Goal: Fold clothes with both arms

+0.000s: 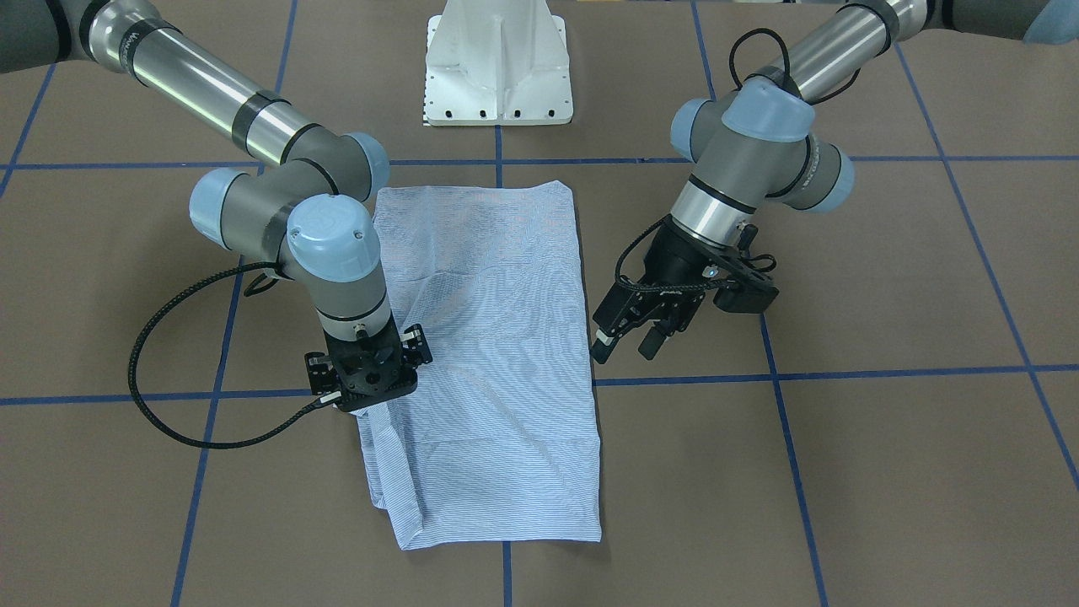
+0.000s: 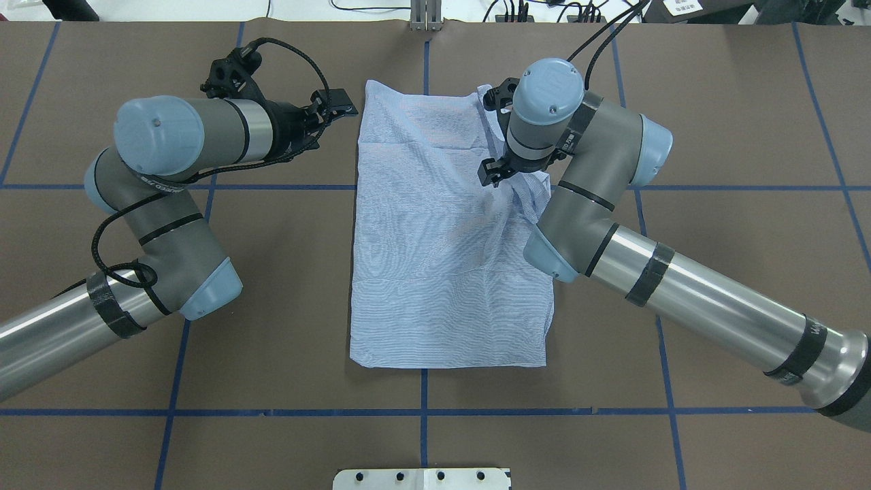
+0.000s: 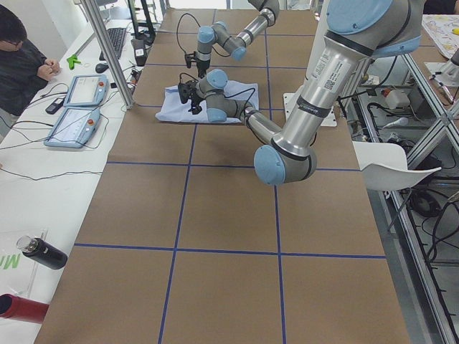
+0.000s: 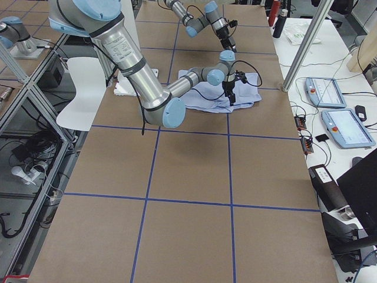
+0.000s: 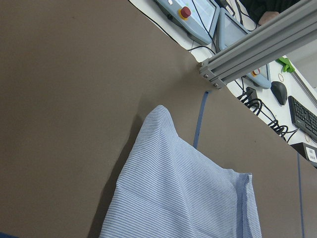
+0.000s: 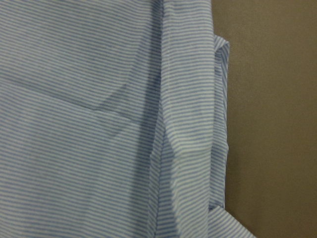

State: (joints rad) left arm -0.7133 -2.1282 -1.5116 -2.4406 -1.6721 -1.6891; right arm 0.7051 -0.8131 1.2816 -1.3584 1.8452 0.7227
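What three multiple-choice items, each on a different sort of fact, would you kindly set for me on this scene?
1. Where is the left gripper relative to the shirt?
A. Pressed onto its middle
B. Beside it, over bare table
C. Underneath it

2. What colour are the grid lines on the table?
A. Blue
B. Red
C. Yellow

3. How does the shirt lie?
A. Hanging in the air between both arms
B. Bunched into a ball
C. Folded into a rough rectangle, flat on the table

Answers:
1. B, since the front and overhead views both show brown table between that gripper and the shirt's edge.
2. A, since every line crossing the brown surface is blue.
3. C, since the overhead view shows a flat oblong with mostly straight edges.
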